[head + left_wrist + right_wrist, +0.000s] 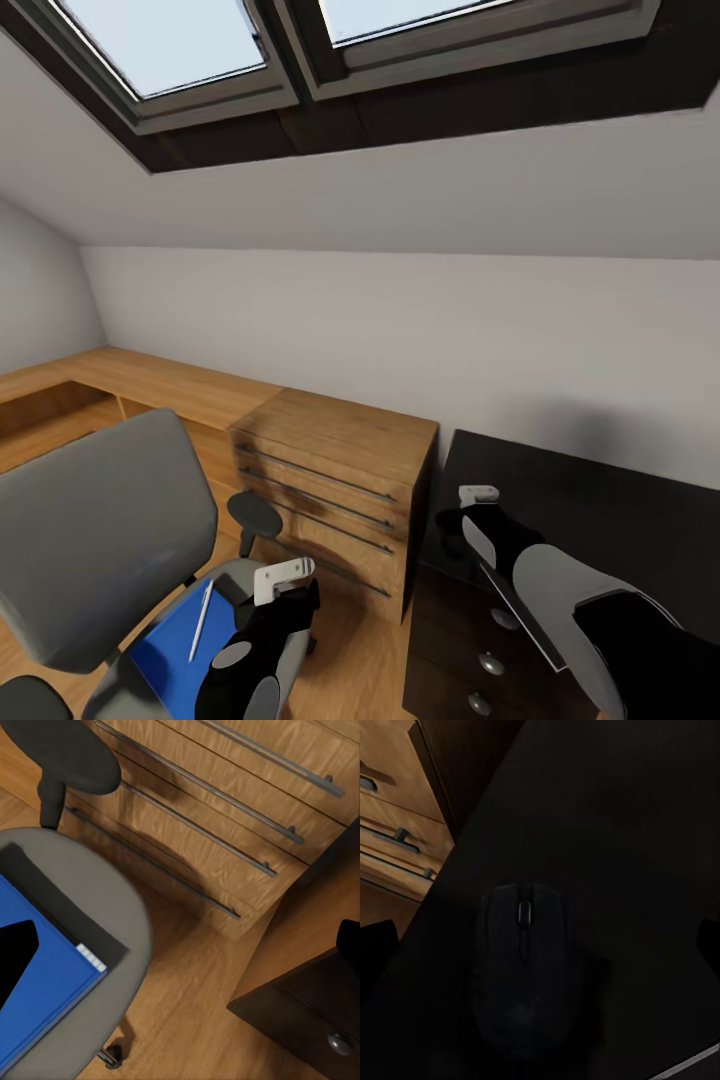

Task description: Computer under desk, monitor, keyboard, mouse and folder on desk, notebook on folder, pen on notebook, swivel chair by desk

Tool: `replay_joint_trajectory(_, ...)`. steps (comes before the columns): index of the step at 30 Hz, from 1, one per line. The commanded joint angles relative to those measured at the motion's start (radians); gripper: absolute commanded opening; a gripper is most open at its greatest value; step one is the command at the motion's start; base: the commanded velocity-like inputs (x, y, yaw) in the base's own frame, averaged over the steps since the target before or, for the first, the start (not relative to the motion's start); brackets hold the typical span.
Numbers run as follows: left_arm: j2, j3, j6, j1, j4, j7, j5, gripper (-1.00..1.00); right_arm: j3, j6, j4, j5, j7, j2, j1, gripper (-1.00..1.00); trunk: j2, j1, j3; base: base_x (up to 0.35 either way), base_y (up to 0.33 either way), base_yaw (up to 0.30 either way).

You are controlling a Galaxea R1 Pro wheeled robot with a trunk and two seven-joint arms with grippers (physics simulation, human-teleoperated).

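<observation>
I see the mouse (526,967) below my right jaws as matt black plastic on a smooth, dull black worktop (622,817). The cabinet (335,480) is grained wood with metal rails; the chair (100,530) is grey cloth.

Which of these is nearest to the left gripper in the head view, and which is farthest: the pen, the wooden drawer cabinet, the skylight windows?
Measured from the left gripper:
1. The pen, lying on the blue folder on the chair seat, just to the gripper's left.
2. The wooden drawer cabinet, standing behind the gripper, against the wall.
3. The skylight windows, high in the sloped ceiling, clearly farthest.
</observation>
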Motion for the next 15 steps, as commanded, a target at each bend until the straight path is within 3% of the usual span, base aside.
replay_joint_trajectory(1,0.000,-0.001,0.002,-0.001,-0.001,0.010,0.010,1.00,0.009,0.005,-0.002,-0.010,-0.006,0.000,0.000,1.00,-0.008,0.004,-0.004,0.000,0.000,0.000)
replay_joint_trajectory(12,0.000,-0.001,0.002,-0.001,-0.001,0.010,0.010,1.00,0.009,0.006,-0.001,-0.010,-0.006,0.001,-0.001,1.00,-0.085,0.046,-0.039,0.000,0.000,0.000)
replay_joint_trajectory(15,0.000,-0.001,0.002,-0.001,-0.001,0.010,0.010,1.00,0.009,0.006,0.011,-0.011,-0.006,0.001,-0.001,1.00,-0.085,0.046,-0.039,0.000,0.000,0.000)
